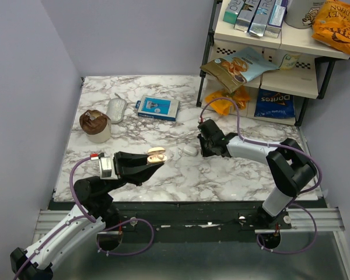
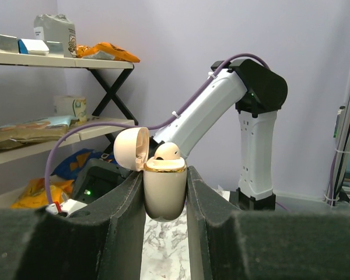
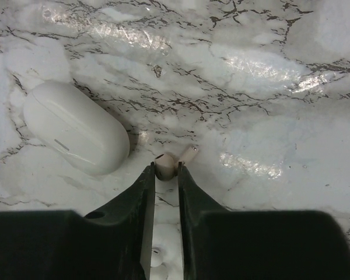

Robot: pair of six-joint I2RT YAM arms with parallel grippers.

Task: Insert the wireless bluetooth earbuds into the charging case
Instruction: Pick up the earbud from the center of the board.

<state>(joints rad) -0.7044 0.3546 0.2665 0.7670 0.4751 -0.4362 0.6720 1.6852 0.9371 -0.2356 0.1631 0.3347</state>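
Note:
My left gripper point(image 1: 156, 158) is shut on a beige charging case point(image 2: 165, 189) with a gold rim, held upright above the table. Its lid point(image 2: 132, 149) is swung open to the left, and one earbud point(image 2: 167, 151) sits in the case's top. The case also shows in the top view point(image 1: 157, 155). My right gripper point(image 3: 166, 169) is down on the marble table, its fingertips closed on the head of a second earbud point(image 3: 165, 165), whose stem points up and right. A closed white oval case point(image 3: 76, 127) lies just left of it.
A tiny white piece point(image 3: 157, 259) lies on the marble under my right gripper. A brown-topped cup point(image 1: 95, 125), a flat grey pouch and a blue box point(image 1: 157, 108) sit at the back left. A shelf rack point(image 1: 262, 70) with snack bags stands at the back right.

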